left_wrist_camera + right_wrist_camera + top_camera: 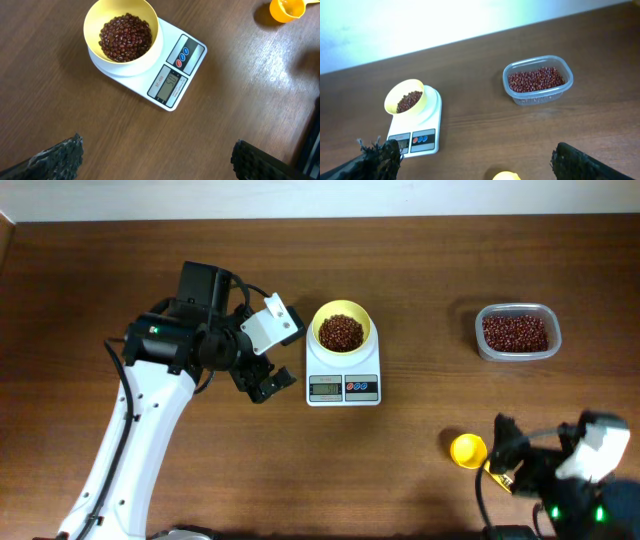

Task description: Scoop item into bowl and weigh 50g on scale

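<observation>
Bowl [364, 325] of beans [340, 332] — atop scale [343, 387], upright

Overhead: fixed high, looking straight down on the table [300, 470], far enough back to take in its full width. Scale [343, 375] and bowl [366, 323] mid-frame, tub [517, 357] upper right, scoop [467, 450] lower right.

Left wrist: close in, steep downward look, left fingertips [60, 155] in the lower corners. Shares scale and bowl with overhead, here upper left and turned askew; scoop in the upper right corner.

Right wrist: lower and farther off, slanting across the table toward the pale wall [420, 25] along the top, right fingertips [375, 157] in the lower corners. Shares scale and bowl at lower left, tub right of centre, scoop at the bottom edge.
</observation>
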`<state>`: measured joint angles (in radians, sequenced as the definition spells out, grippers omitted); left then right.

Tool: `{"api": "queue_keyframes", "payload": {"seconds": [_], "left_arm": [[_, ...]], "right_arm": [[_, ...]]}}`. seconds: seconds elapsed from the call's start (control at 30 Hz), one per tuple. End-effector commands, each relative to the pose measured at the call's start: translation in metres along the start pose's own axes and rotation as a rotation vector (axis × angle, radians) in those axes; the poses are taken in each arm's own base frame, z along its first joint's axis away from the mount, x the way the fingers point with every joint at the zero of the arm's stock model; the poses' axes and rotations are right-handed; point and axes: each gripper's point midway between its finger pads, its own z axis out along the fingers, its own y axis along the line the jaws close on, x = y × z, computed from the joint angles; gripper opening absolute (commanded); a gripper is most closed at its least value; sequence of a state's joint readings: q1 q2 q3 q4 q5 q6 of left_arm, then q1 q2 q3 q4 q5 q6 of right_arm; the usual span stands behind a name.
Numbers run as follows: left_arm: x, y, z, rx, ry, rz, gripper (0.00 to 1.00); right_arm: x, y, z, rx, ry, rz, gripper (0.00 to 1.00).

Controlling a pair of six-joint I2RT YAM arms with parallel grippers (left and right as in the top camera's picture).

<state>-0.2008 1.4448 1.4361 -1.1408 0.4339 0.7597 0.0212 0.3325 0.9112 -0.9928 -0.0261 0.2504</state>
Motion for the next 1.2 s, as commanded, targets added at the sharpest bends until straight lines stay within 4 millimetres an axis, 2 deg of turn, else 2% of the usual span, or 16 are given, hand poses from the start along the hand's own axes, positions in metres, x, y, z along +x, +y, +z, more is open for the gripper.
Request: {"api": "queue_keyframes", "payload": {"seconds": [0.0,0.2,0.3,0.5,0.7,0.87,1.17], "left_arm": [[-0.001,-0.002,0.000,0.010,-0.009,0.012,0.99],[-0.001,-0.002,0.000,0.010,-0.009,0.012,0.99],[-0.001,-0.002,0.000,0.010,-0.009,0.012,0.99],[-0.001,-0.002,0.000,0.010,-0.009,0.012,0.99],[-0.001,-0.002,0.000,0.010,-0.009,0.012,0.99],[-0.001,-0.002,0.000,0.011,-0.008,0.011,0.99],[-0.001,-0.002,0.000,0.011,-0.008,0.012,0.99]], "right_arm": [[0.021,-0.002,-0.007,-0.033,-0.070,-0.015,0.99],[0.054,-0.009,0.006,-0.052,-0.092,-0.016,0.99],[0.057,-0.009,0.019,-0.056,-0.094,-0.017,0.99],[0.064,-0.012,0.032,-0.053,-0.084,-0.016,0.99],[0.058,-0.005,0.063,-0.109,-0.180,-0.022,0.99],[0.052,-0.001,0.080,-0.146,-0.265,-0.027,0.99],[0.048,-0.001,0.088,-0.160,-0.329,-0.031,0.99]]}}
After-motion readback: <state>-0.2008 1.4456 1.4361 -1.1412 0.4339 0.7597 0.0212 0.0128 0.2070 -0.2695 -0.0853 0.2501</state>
